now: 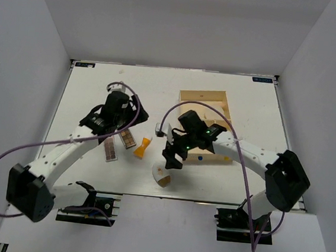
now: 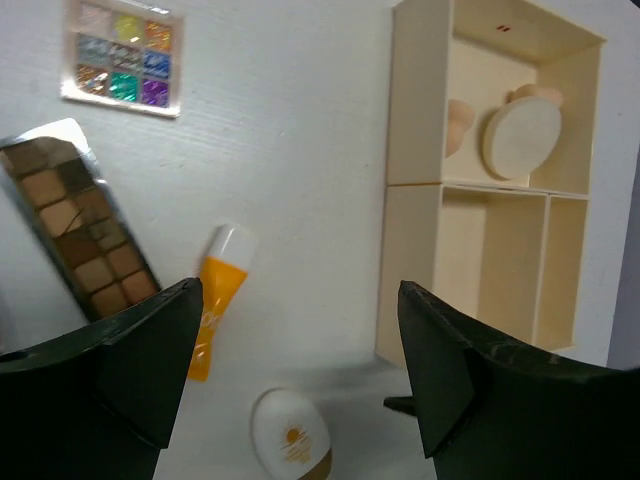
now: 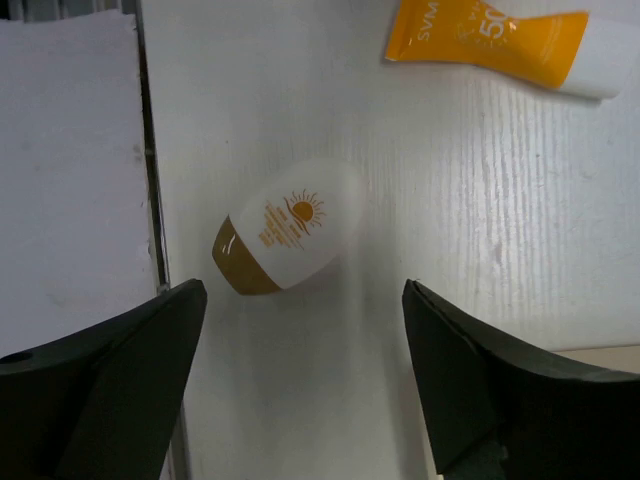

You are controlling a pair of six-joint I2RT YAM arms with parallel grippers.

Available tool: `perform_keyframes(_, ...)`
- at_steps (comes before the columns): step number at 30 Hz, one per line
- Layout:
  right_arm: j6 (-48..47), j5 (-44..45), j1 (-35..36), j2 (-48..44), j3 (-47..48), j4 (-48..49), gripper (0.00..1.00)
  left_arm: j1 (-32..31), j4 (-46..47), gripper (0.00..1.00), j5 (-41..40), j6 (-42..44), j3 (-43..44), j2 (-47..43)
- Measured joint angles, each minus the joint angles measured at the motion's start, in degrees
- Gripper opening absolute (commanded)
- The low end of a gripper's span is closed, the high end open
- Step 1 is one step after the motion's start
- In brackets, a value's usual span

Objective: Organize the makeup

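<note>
Right of centre, toward the far side of the desk [image 1: 100, 84], sits the box [image 1: 203, 95]. In its far compartment is the disc [image 2: 520, 137], with two sponges [image 2: 460, 125]: one to its left, one just behind. Off the box's near left corner lies the tube [image 1: 143, 148]. Nearer, by the desk's near edge, sits the egg-shaped item [image 1: 162, 176]. Left of the tube, two long palettes [image 1: 111, 150] lie side by side, and the square palette [image 2: 122, 58] lies beyond them, farther off.
</note>
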Motion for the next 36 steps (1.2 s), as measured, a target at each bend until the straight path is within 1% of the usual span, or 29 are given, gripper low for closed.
perform_keyframes(1,2.51,1.18,1.03,1.53,0.61,0.37,0.89,0.0,-1.25,0.9,-1.01,-0.5,-1.6,-2.69)
perform_keyframes(4,10.14,5.79,3.69,4.2,1.25,2.01,0.89,0.0,-4.68,0.91,-4.42,-1.92,-4.85,-10.71)
perform_keyframes(6,15.74,9.9,5.64,4.68,1.25,3.06,0.89,0.0,-7.06,0.91,-6.95,-2.75,-5.51,-15.39)
perform_keyframes(7,16.98,10.84,6.19,4.68,1.25,3.43,0.89,0.0,-8.13,0.91,-8.09,-3.19,-5.53,-17.53)
perform_keyframes(13,27.69,20.02,11.72,6.75,1.77,5.2,0.89,0.09,-13.53,0.91,-12.31,-6.56,-6.97,-26.27)
perform_keyframes(18,33.97,27.36,15.43,13.94,5.92,3.69,0.89,0.09,-17.84,0.91,-12.94,-9.14,-10.16,-30.18)
perform_keyframes(21,36.7,30.51,16.94,16.48,6.45,3.13,0.89,0.09,-19.71,0.91,-13.11,-9.92,-10.38,-31.15)
perform_keyframes(29,39.15,34.16,18.53,20.06,7.98,1.29,0.89,0.09,-20.7,0.91,-13.11,-10.75,-11.5,-32.59)
perform_keyframes(33,39.36,34.75,18.8,21.14,9.22,1.07,0.83,0.09,-20.74,0.91,-12.98,-11.19,-13.0,-33.57)
perform_keyframes(36,39.19,35.28,18.84,21.27,9.25,1.03,0.69,0.09,-20.74,0.91,-12.74,-11.37,-13.84,-33.94)
